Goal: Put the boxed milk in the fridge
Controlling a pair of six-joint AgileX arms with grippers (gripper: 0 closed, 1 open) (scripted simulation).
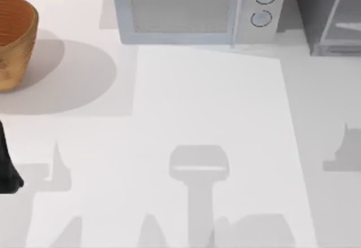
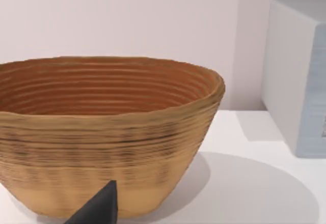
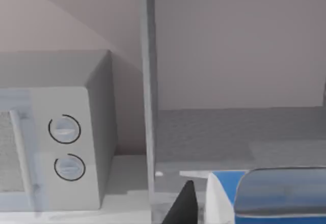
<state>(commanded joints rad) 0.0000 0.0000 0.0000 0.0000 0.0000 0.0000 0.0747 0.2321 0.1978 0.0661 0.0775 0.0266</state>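
Boxed milk (image 3: 265,196) sits low right in the right wrist view, carried by the right tool (image 3: 214,203), before the open fridge (image 3: 147,81). Advise a level advance past the frame. Left tool (image 2: 99,206), grip undeterminable, faces the wicker basket (image 2: 102,132).

woven basket (image 1: 14,39), microwave (image 1: 192,11), table (image 1: 214,118)
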